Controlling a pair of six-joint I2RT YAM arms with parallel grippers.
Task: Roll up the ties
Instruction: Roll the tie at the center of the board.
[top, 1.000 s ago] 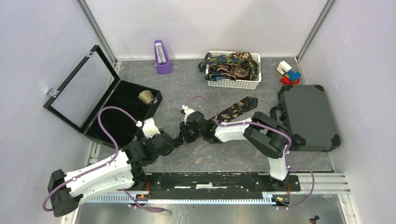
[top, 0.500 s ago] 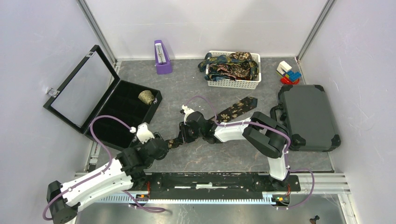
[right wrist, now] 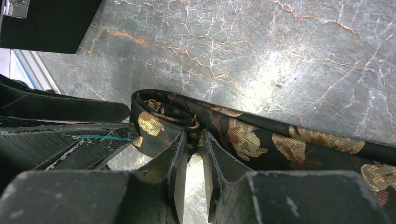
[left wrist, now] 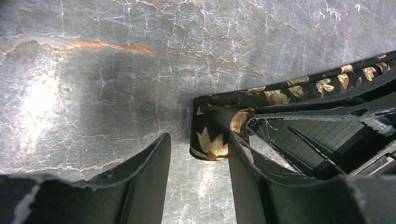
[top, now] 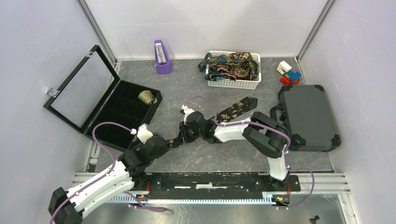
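Right wrist: R claw (right wrist: 195,136) pinches rolled end of glossy floral tie (right wrist: 289,144); L claw (left wrist: 198,138) spread.

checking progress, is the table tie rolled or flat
Barely rolled: the tie curls only at the end in the right gripper; the rest lies flat.
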